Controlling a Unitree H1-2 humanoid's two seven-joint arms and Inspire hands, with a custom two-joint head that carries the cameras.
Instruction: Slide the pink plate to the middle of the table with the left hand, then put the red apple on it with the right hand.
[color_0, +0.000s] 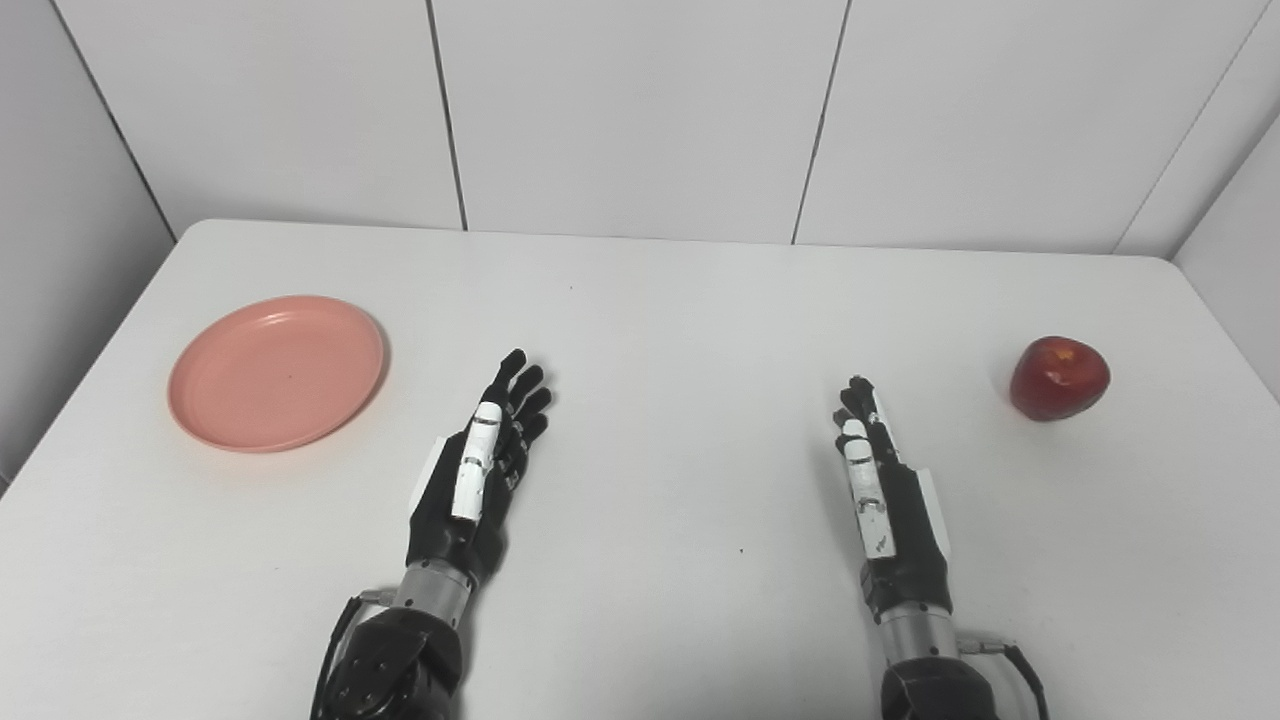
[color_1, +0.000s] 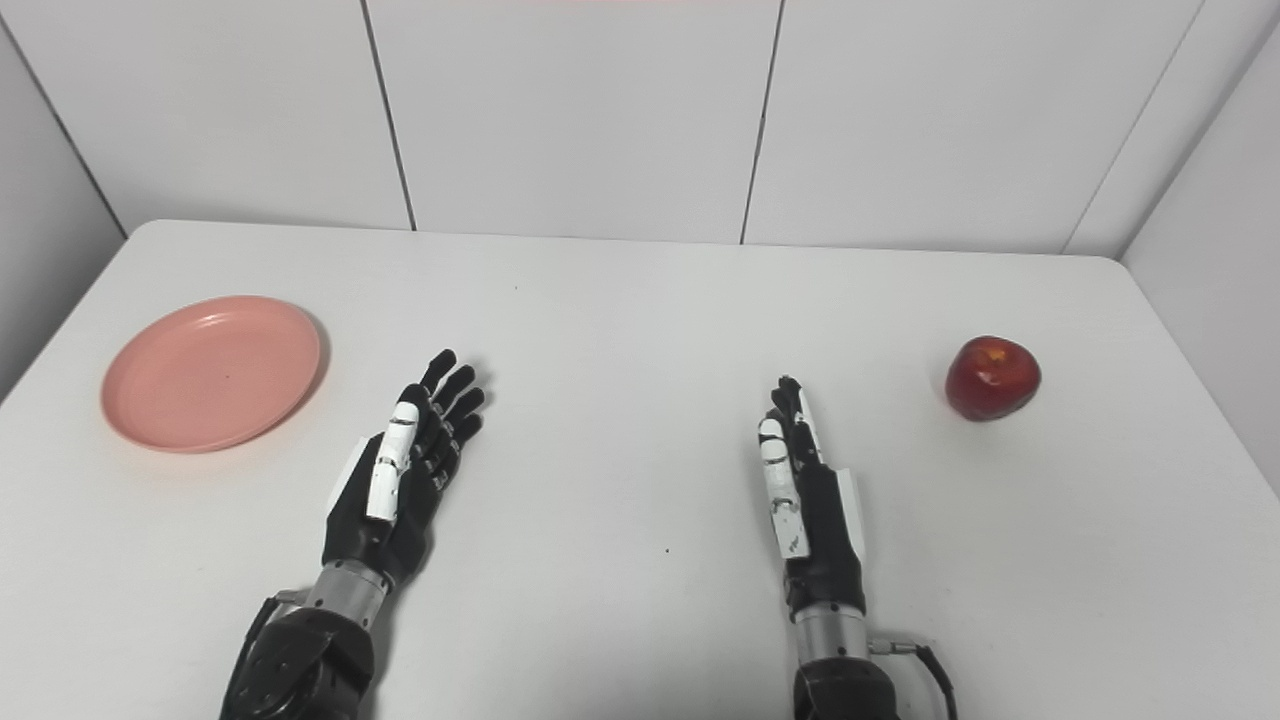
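Observation:
A round pink plate (color_0: 277, 372) lies flat on the white table (color_0: 660, 320) at the left, with nothing on it. A red apple (color_0: 1059, 378) stands upright near the table's right side. My left hand (color_0: 482, 462) rests over the table to the right of the plate, a hand's width from its rim, open with fingers stretched forward. My right hand (color_0: 880, 485) is well left of the apple, open too, fingers straight and held edge-on. Neither hand touches anything.
White wall panels (color_0: 640, 110) rise just behind the table's far edge, and walls close in at both sides. The table's left and right edges run near the plate and the apple. Bare tabletop lies between the two hands.

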